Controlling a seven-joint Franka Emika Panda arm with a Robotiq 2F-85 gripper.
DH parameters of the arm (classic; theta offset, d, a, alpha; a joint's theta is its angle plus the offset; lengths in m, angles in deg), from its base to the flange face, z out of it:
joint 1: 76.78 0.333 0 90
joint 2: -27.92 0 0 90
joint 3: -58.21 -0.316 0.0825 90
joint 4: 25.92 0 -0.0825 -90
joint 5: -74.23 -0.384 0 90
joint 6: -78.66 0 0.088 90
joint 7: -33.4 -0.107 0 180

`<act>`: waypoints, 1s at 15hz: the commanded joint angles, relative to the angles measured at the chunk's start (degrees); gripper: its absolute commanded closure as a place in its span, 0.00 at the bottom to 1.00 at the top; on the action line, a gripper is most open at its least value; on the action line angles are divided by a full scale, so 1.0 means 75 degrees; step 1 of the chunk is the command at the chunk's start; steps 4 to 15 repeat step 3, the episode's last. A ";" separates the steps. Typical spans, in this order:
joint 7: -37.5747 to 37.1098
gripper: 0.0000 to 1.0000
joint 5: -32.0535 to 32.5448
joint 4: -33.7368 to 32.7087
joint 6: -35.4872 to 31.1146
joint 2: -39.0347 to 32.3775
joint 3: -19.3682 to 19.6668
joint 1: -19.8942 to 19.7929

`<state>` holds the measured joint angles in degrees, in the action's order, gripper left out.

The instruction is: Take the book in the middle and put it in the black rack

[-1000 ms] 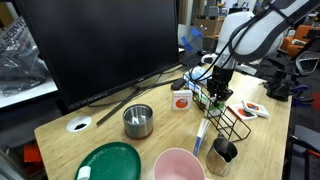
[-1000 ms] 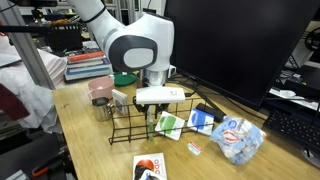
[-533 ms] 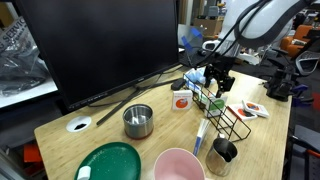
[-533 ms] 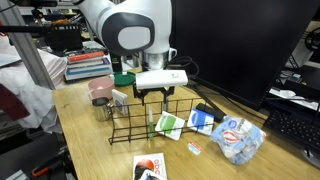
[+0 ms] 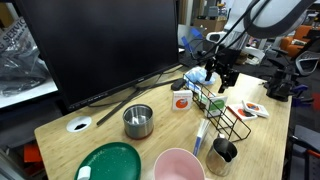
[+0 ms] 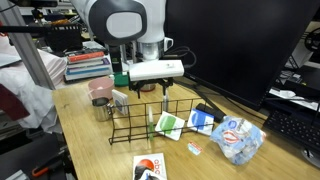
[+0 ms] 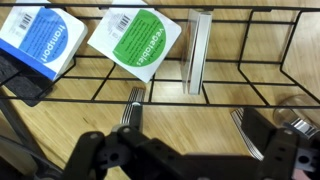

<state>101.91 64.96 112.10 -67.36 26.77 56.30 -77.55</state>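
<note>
Wooden desk: the book stands on edge inside the rack, centre-top of the wrist view. The gripper hangs above, wide and empty (placement looks done). Best lift straight, touching nothing.

Cluttered lab, wooden table, monitor

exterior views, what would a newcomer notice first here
The huge black monitor fills the back of the table. In an exterior view the gripper hangs open just above the black rack. A green plate and pink bowl sit at the table's near edge.
</note>
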 commanded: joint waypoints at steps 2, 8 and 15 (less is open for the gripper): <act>-0.0016 0.00 0.0009 -0.0018 0.0016 0.0004 0.0042 0.0046; -0.0016 0.00 0.0009 -0.0018 0.0016 0.0004 0.0042 0.0046; -0.0016 0.00 0.0009 -0.0018 0.0016 0.0004 0.0042 0.0046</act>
